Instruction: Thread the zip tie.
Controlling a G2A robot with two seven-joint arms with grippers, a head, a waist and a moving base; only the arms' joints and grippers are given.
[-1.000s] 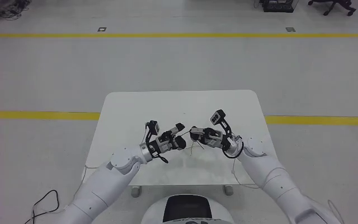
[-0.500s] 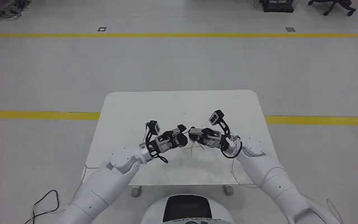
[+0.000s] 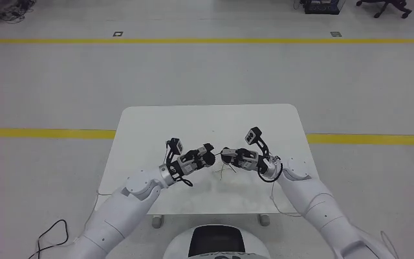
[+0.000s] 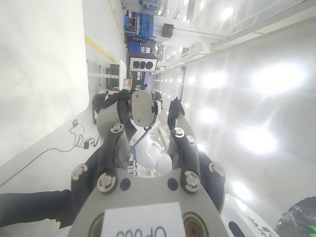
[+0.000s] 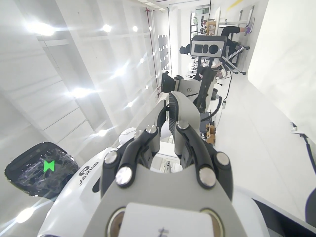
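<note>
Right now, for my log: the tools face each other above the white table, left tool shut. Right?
No: the left tool is open, as the left wrist view shows. It does face the right tool above the white table.

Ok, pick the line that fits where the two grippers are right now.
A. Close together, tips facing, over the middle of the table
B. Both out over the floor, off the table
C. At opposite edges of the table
A: in the top view the left gripper and the right gripper point at each other, nearly meeting above the table.
</note>
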